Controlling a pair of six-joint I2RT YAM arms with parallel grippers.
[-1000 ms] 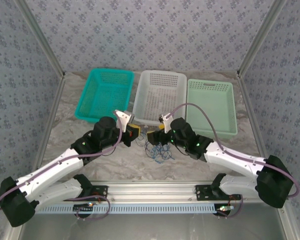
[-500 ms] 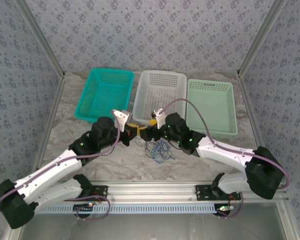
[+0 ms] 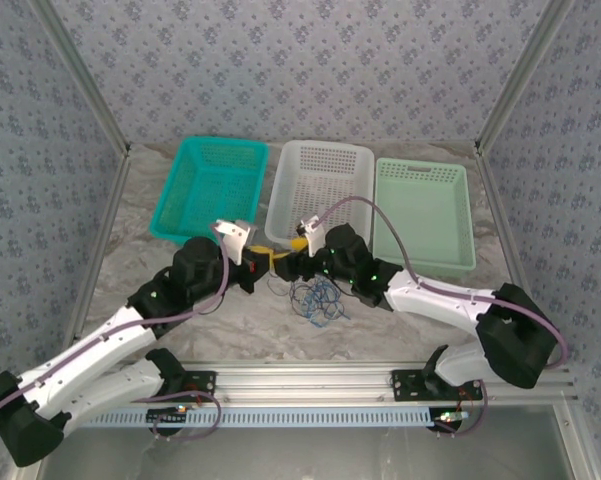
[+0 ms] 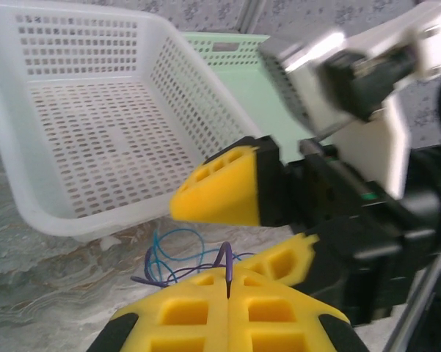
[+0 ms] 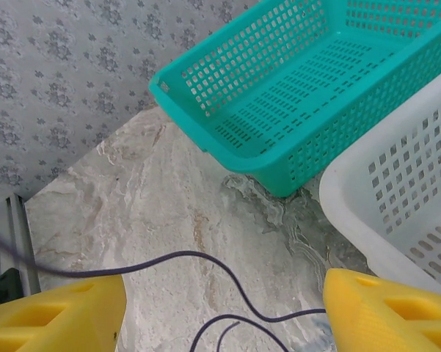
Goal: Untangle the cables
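The work is at the stage of pulling one line free of the knot: the left gripper [image 4: 227,287] is clenched on a dark strand [image 5: 205,258], which sticks up from the seam between its yellow fingers, and the right gripper [image 5: 224,297] faces it with jaws spread wide and that strand crossing the gap between them, not yet pinched. The cables [image 3: 316,298] lie as a small blue-and-dark heap on the surface [image 3: 140,250], just in front of the two grippers and near the front wall of the white basket [image 3: 320,146]. The next move, as I judge it, calls for the right gripper to close on the strand close to the left one, after which the two could draw apart to slide the loop out; the wire is thin and floppy, so the jaws may miss it or drag the whole heap along. The grippers are nearly touching, leaving little room. The teal basket [image 3: 225,141] and the pale green basket [image 3: 420,163] flank the white one behind.
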